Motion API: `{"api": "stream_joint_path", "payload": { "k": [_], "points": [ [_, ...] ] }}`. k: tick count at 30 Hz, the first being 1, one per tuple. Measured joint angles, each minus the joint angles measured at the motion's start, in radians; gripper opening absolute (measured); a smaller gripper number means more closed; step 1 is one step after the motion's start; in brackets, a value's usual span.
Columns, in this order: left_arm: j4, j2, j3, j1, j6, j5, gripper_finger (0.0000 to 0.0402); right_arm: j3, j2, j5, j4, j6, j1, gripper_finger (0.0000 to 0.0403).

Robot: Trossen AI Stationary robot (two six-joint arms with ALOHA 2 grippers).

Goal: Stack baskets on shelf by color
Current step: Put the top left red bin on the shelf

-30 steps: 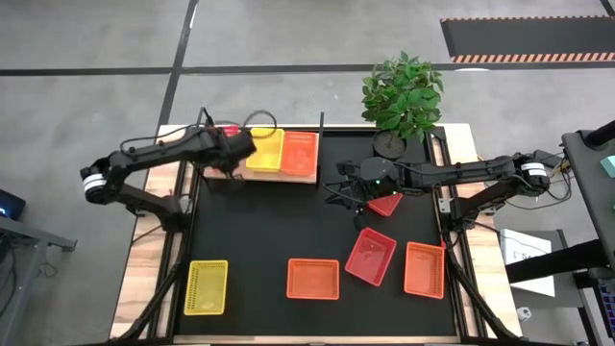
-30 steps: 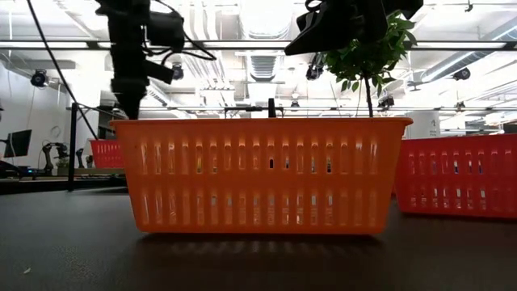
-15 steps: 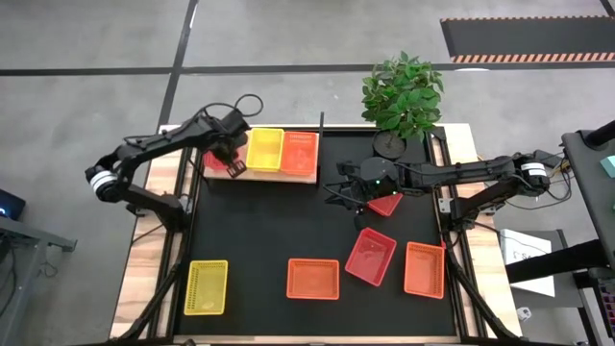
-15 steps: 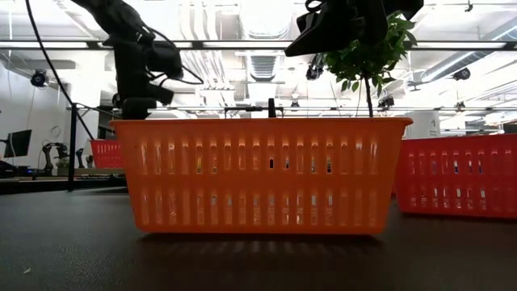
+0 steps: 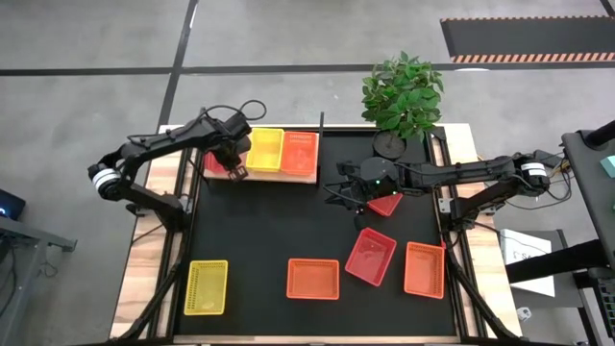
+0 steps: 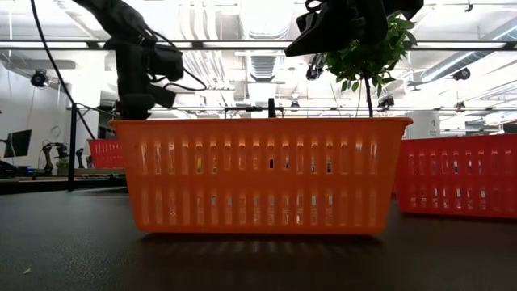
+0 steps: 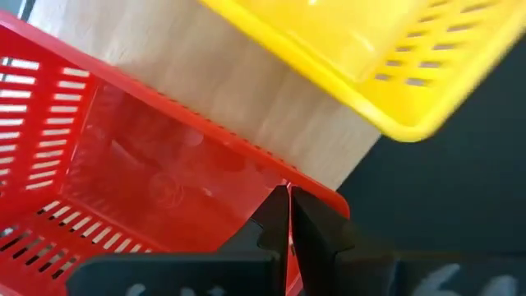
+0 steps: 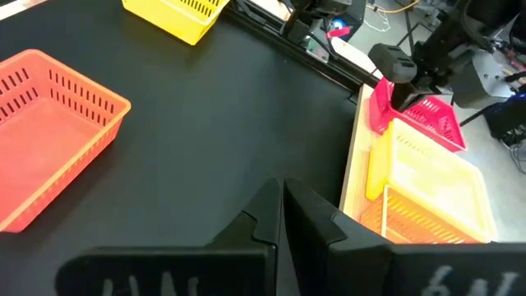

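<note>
Left hand (image 5: 233, 169), fingers pinched on the wall of a pinkish-red plastic mesh basket (image 5: 217, 161), holds it at the left end of the light-wood board shelf (image 5: 309, 177), beside a yellow mesh basket (image 5: 265, 149). Right hand (image 5: 357, 197), fingers closed and empty, hovers mid-worktop by another pinkish-red basket (image 5: 385, 203).

No readable text, label, brand, number or sign on anything in view.
</note>
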Motion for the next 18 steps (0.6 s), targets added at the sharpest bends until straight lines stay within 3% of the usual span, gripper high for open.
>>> {"api": "stream_joint_path", "payload": {
  "k": [18],
  "points": [
    [-0.047,-0.081,0.052,-0.059,-0.045,-0.029,0.0000,-0.001,0.000,0.016,0.000,0.006,0.000,0.0009]
  ]
}}
